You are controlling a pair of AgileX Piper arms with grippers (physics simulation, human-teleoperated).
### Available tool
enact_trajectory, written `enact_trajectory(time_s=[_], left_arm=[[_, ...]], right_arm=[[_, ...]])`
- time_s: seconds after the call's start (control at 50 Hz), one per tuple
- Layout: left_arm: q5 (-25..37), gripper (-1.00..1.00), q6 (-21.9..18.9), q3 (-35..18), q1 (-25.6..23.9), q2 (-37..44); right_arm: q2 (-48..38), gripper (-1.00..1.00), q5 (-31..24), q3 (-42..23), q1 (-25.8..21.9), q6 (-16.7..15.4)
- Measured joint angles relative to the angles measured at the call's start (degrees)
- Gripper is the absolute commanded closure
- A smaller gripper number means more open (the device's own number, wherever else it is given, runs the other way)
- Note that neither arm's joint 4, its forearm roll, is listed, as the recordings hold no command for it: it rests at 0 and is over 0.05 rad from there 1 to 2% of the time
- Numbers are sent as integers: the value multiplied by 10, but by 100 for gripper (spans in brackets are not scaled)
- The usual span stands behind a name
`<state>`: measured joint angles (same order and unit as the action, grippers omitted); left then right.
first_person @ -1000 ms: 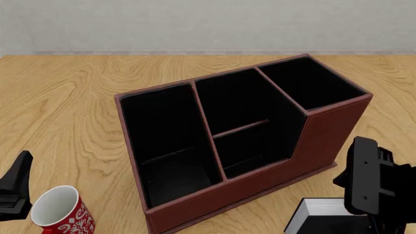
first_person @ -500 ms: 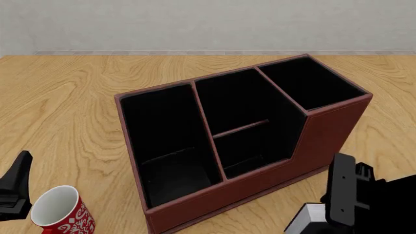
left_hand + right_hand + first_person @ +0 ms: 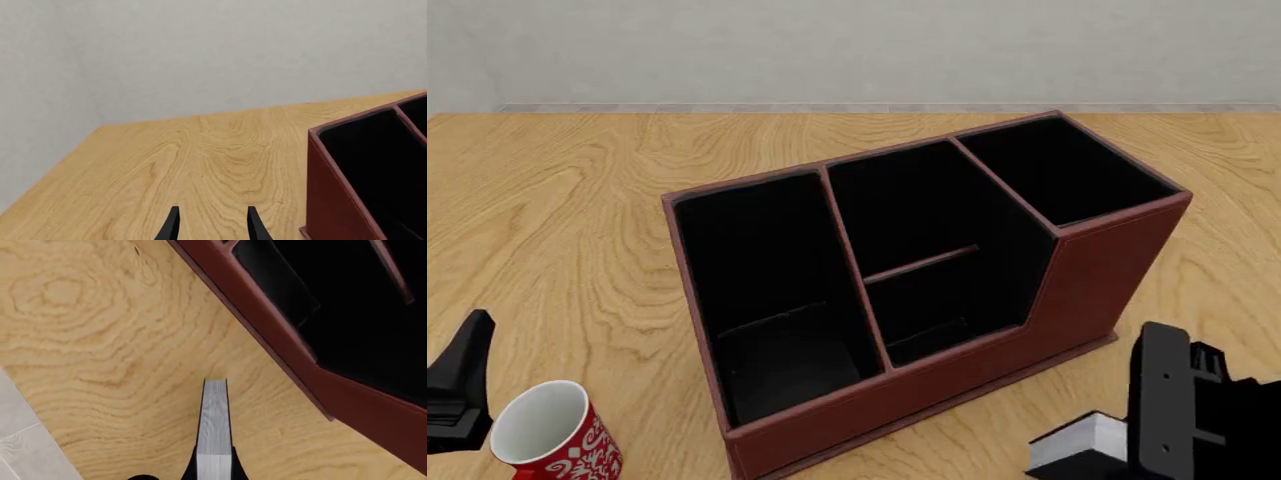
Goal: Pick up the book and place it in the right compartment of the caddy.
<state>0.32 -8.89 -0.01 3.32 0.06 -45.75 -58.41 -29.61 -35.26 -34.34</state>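
Right wrist view shows the right pincer clamped on the book, which is held edge-on beside the caddy, at its front right corner. Judged progress: the grasp is done; lifting and lowering into the right compartment remain. The left pincer stands apart, holding nothing, left of the caddy. A wood-grain desk meets a plain grey wall beyond the caddy.

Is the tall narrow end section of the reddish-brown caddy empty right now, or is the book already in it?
Empty: the tall end section shows only black lining; the black hardcover book is outside, in the right pincer.
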Motion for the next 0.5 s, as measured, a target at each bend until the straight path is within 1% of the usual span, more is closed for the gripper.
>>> enact_trajectory(time_s=[0.3,0.5], left_arm=[[-2,-100,5,0,-4,0],[-6,-100,8,0,-7,0]], right_arm=[[66,100,-77,-14,31,-12],[94,100,-102,-28,46,-20]])
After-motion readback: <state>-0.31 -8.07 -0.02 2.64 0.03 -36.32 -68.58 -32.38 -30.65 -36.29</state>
